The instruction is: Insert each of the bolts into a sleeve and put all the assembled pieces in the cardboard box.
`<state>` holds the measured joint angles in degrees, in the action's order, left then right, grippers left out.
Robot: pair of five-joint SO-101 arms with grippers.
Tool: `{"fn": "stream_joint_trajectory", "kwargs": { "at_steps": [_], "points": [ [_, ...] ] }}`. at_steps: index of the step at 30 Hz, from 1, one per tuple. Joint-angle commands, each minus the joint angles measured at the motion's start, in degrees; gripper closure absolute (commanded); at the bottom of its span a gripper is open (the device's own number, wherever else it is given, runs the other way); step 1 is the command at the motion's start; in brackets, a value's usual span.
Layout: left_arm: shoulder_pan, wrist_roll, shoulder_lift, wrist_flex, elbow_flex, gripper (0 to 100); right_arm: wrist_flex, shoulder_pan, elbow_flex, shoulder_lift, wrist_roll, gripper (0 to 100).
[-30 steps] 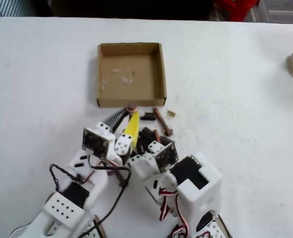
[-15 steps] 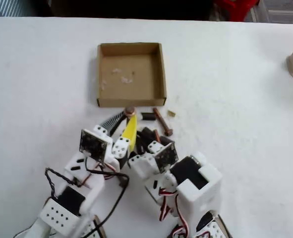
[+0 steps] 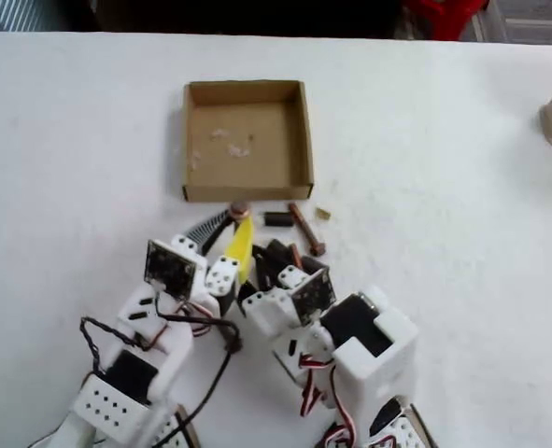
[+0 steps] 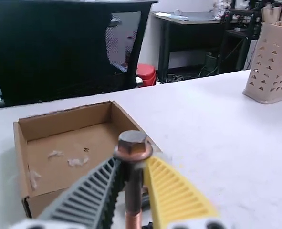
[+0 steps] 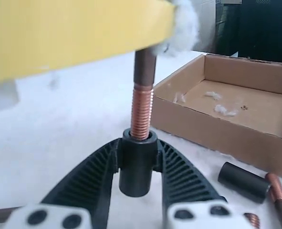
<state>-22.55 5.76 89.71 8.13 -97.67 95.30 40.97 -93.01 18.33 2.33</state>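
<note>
Your left fingers [image 4: 174, 191] hold the bolt [image 4: 133, 181] upright, its tip in the sleeve [image 5: 138, 167] your right fingers [image 5: 93, 179] grip, beside the cardboard box [image 3: 246, 192]. Keep it straight and push down slowly

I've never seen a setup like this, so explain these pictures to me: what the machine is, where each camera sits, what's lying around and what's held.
Two robot arms sit at a white table. One picture looks down from above; the other two come from cameras on each arm's wrist. The left pincer holds a copper bolt upright, its threaded end in the top of a black sleeve gripped by the right pincer. Nearby lie a cardboard box, a spare bolt and a spare sleeve.
</note>
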Motion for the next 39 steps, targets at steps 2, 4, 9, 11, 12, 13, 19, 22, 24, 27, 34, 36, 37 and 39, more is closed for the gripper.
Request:
{"fn": "stream_joint_trajectory", "kwargs": {
  "at_steps": [2, 4, 9, 11, 12, 13, 19, 22, 24, 27, 34, 36, 37, 39],
  "points": [
    [0.66, -0.62, 0.66, 3.08, 0.35, 98, 1.71, -0.13, -0.44, -2.33, 0.26, 98.1],
    [0.66, -0.53, 0.66, 3.43, 0.35, 98, 1.71, -0.13, -0.44, -2.33, 0.26, 98.1],
    [0.66, -0.53, 0.66, 3.52, 0.35, 98, 1.71, -0.13, -0.44, -2.33, 0.26, 98.1],
    [0.66, -0.53, 0.66, 3.78, 0.35, 98, 1.71, -0.13, -0.44, -2.33, 0.26, 98.1],
    [0.66, -0.53, 0.66, 4.57, 0.35, 98, 1.71, -0.13, -0.44, -2.33, 0.26, 98.1],
    [0.66, -0.53, 0.66, 5.36, 0.35, 98, 1.71, -0.13, -0.44, -2.33, 0.26, 98.1],
    [0.66, -0.62, 0.66, 11.08, 0.35, 98, 1.8, -0.13, -0.44, -2.42, 0.26, 98.1],
    [0.66, -0.62, 0.66, 12.22, 0.35, 98, 1.8, -0.13, -0.44, -2.42, 0.26, 98.1],
    [0.66, -0.62, 0.66, 13.36, 0.35, 98, 1.8, -0.13, -0.44, -2.42, 0.26, 98.1],
    [0.66, -0.62, 0.66, 15.38, 0.35, 98, 1.8, -0.13, -0.44, -2.42, 0.26, 98.1],
    [0.66, -0.88, 0.66, 17.41, 0.35, 98, 1.8, -0.13, -0.44, -2.42, 0.26, 98.1],
    [0.66, -0.88, 0.66, 17.67, 0.35, 98, 1.8, -0.13, -0.44, -2.42, 0.26, 98.1],
    [0.75, -0.97, 0.66, 17.67, 0.35, 98, 1.8, -0.13, -0.44, -2.42, 0.26, 98.1],
    [0.75, -0.97, 0.66, 17.67, 0.35, 98, 1.8, -0.13, -0.44, -2.42, 0.26, 98.1]
  ]
}}
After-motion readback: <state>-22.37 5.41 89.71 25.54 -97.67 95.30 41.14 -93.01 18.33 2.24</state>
